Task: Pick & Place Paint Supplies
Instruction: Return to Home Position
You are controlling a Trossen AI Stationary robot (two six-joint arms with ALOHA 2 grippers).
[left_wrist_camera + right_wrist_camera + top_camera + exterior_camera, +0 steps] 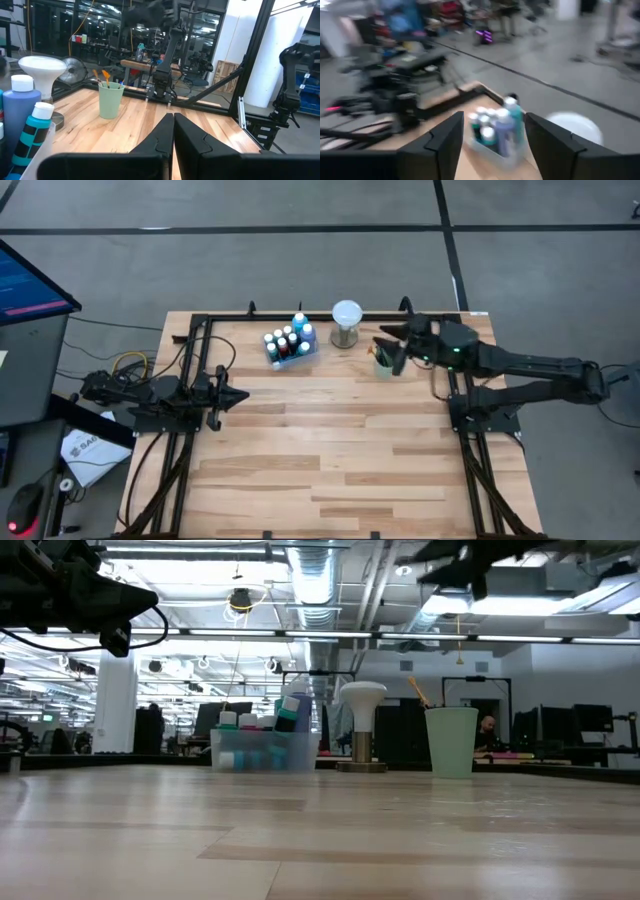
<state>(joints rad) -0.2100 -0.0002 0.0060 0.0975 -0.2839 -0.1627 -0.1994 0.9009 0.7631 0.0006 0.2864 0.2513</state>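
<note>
In the right wrist view the paint bottles point(496, 131) blur, their colours still can be told. Across the counter point(300, 840), the cup point(451, 740) hides all but the tips of the brushes point(417, 692), and the bin point(262, 754) veils the bottles' lower bodies. The teal bottle point(31, 131) shows no base in the left wrist view.

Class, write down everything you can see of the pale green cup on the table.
The cup is a plain pale green tumbler, plastic by its look, slightly wider at the rim, without handle. It stands upright on the wooden table, just right of the white globe on its metal base, apart from it. Wooden-handled brushes lean inside, ends above the rim. Only table and brushes touch it.
</note>
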